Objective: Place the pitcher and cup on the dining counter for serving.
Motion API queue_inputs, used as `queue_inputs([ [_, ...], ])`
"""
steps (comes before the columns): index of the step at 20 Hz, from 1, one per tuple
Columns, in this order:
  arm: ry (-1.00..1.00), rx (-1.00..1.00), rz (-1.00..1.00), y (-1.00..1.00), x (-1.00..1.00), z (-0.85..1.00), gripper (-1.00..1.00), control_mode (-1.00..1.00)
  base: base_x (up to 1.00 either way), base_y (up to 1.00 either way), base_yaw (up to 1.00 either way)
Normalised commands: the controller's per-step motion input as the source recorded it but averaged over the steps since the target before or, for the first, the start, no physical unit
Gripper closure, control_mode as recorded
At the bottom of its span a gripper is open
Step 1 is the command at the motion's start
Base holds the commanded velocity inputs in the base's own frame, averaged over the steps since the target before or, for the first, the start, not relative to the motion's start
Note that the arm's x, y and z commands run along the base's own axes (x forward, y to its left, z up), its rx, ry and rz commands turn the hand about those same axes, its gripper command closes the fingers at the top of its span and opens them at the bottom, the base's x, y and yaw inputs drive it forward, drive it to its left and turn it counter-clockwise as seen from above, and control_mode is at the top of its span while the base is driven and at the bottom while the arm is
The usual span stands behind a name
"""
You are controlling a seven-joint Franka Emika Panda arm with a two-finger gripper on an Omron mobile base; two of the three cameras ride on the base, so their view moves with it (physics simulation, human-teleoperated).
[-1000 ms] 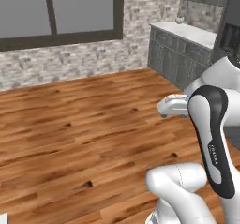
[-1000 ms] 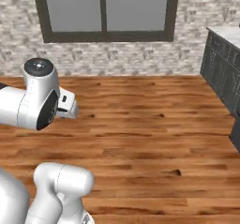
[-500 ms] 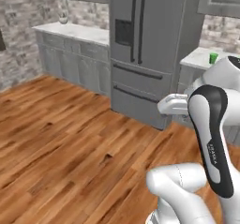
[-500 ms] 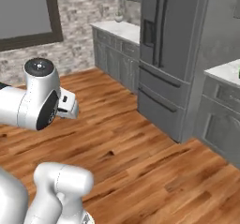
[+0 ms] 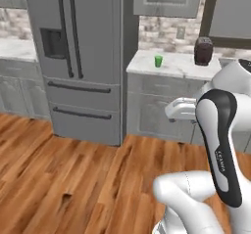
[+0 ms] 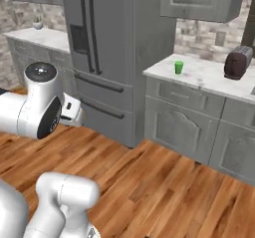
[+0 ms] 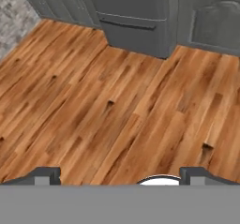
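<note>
The small green cup stands upright on the marble-topped grey cabinet run, just right of the fridge. The pitcher and the dining counter are out of view. My arm is folded close to the base, well short of the cabinets and far from the cup. My gripper points down at bare wooden floor; its two dark fingertips stand wide apart, so it is open with nothing between them.
A tall grey fridge stands left of the cup's counter. A dark red-brown toaster sits further right on that counter. Wooden floor stretches between me and the cabinets.
The whole picture has swept sideways as the base turned, from the window wall to the fridge and the counter with the cup. The arm kept its pose and the gripper stayed open.
</note>
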Motion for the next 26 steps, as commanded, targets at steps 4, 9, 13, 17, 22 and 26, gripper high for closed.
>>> queue_inputs([
  [4, 0.0, 0.0, 0.0, 0.0, 0.0, 0.0, -1.0, 1.0, 1.0, 0.0, -0.44],
  [9, 0.0, 0.0, 0.0, 0.0, 0.0, 0.0, -1.0, 1.0, 1.0, 0.0, -0.47],
  [13, 0.0, 0.0, 0.0, 0.0, 0.0, 0.0, -1.0, 1.0, 1.0, 0.16, -0.42],
  [17, 0.0, 0.0, 0.0, 0.0, 0.0, 0.0, -1.0, 1.0, 1.0, 0.37, -0.31],
  [22, 0.0, 0.0, 0.0, 0.0, 0.0, 0.0, -1.0, 1.0, 1.0, 0.46, -0.08],
  [26, 0.0, 0.0, 0.0, 0.0, 0.0, 0.0, -1.0, 1.0, 0.98, 0.27, 0.0],
])
